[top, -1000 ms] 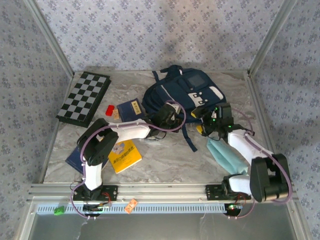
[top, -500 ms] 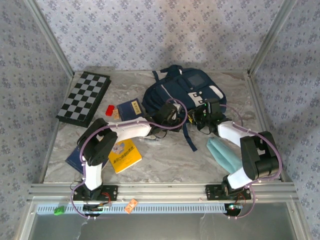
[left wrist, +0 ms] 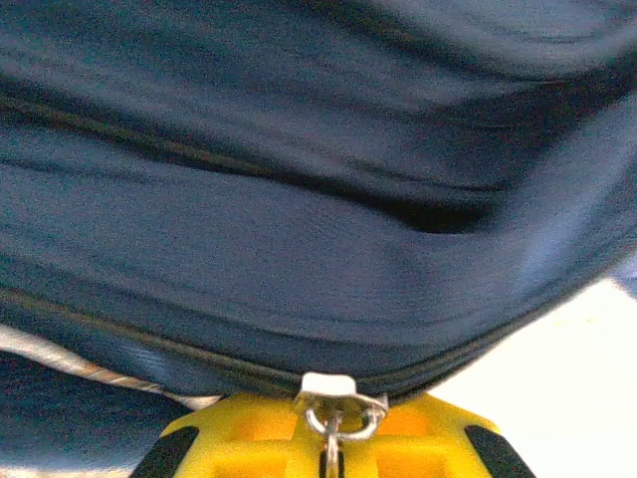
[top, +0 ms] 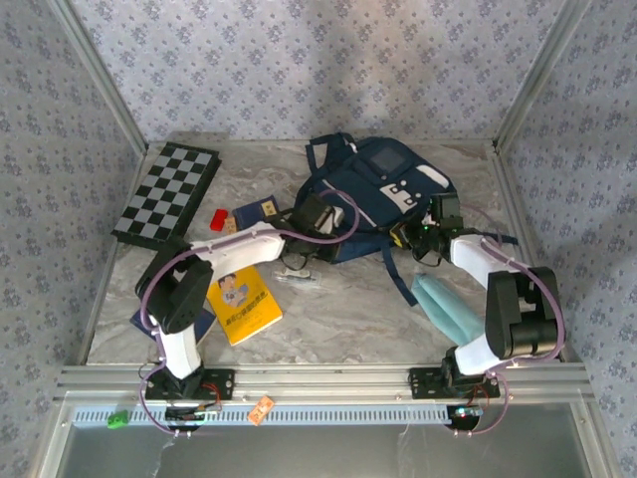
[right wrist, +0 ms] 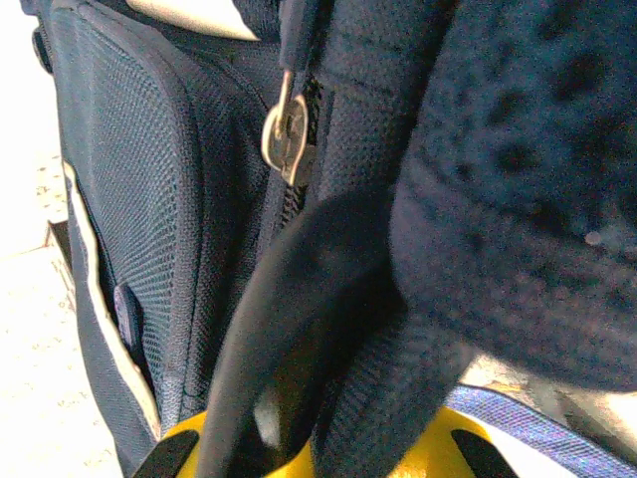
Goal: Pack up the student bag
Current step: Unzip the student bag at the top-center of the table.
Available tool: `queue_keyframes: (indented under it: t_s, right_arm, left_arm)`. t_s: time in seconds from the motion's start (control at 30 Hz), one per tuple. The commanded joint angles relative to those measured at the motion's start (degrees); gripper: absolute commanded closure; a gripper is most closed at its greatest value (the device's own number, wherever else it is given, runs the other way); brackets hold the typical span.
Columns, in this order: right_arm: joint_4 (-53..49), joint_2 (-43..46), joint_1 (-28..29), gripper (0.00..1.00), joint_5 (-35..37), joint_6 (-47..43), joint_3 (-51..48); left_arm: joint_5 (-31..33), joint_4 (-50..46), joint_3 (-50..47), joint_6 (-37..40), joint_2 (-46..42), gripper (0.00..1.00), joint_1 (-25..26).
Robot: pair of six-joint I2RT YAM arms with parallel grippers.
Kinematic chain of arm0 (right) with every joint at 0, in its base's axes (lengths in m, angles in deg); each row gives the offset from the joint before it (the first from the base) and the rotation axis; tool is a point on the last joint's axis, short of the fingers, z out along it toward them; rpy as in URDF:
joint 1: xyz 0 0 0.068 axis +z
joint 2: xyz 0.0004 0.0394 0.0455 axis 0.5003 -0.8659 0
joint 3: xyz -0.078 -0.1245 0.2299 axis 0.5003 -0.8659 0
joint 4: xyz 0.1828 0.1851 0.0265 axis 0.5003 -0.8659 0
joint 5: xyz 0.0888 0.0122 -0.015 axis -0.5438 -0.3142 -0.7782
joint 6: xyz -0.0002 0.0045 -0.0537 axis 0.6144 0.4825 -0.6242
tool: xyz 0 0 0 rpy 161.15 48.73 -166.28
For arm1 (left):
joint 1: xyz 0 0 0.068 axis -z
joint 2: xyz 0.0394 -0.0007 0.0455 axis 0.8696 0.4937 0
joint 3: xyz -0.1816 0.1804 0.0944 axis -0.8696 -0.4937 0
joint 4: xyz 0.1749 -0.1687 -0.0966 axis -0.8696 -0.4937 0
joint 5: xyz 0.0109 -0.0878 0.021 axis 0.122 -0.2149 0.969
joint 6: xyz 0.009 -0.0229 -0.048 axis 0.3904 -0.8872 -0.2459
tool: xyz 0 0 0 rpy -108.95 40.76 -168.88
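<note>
1. The counter (top: pixel 338 319) carries everything. The student bag (top: pixel 383 184) lies at its far middle, front pocket up.
2. The chessboard (top: pixel 164 194), yellow book (top: pixel 244 311) and teal bundle (top: pixel 448 307) lie outside the bag, probably waiting to be packed.
3. The right tool (right wrist: pixel 309 448) is pressed together on a dark strap fold at the bag's near-right side, likely to anchor it.
4. The left tool (left wrist: pixel 331 446) pinches the zipper pull (left wrist: pixel 336 408), presumably to open the bag. Slack fabric above could snag the slider.
</note>
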Motion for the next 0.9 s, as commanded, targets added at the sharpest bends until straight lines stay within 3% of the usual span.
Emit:
queue_keyframes:
  t_s: [0.0,0.27,0.47,0.63,0.77,0.87]
  right_arm:
    - [-2.5,2.3,-3.0,1.00,1.6,-6.6,3.2]
    - [-8.2,-4.6,-8.9,1.00,-0.9,-14.9,14.4]
    - [-11.9,-13.0,-10.1,0.72,-4.5,-17.0,25.4]
    - [-7.9,-1.9,-9.5,0.41,-3.8,-9.9,13.3]
    - [-5.1,2.5,-7.3,0.29,-9.3,-3.6,5.2]
    - [2.7,3.7,-3.0,0.25,-10.3,4.4,-1.2]
  left_arm:
    - [-1.0,-3.6,-1.3,3.0,-2.9,1.00,-3.2]
    - [-8.2,-1.2,3.3,1.6,0.5,1.00,-1.4]
    - [-5.7,-0.3,9.4,-5.4,4.9,1.00,2.6]
    - [-4.6,2.9,12.5,-10.2,7.2,1.00,2.4]
    - [-5.1,1.5,15.9,-10.8,9.3,1.00,2.5]
    - [-5.1,1.0,16.7,-10.7,9.6,1.00,2.8]
